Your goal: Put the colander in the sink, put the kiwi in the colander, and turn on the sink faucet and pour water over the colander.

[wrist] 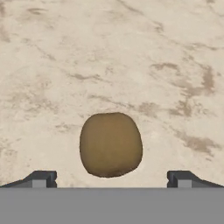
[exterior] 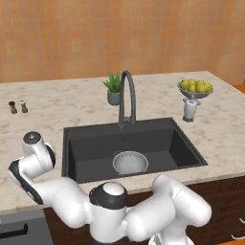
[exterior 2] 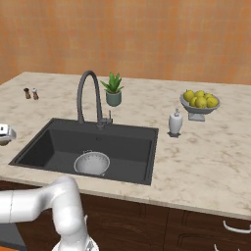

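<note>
Hand view: kiwi (wrist: 110,145) lies on beige marbled counter (wrist: 131,65).

colander (exterior: 130,162) in the sink (exterior: 86,143), before the faucet (exterior: 127,98); kiwi (wrist: 110,145) on the counter (wrist: 131,52).

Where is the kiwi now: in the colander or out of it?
Out. The kiwi lies on the bare marble counter, between the open jaws, while the colander sits empty in the sink.
</note>
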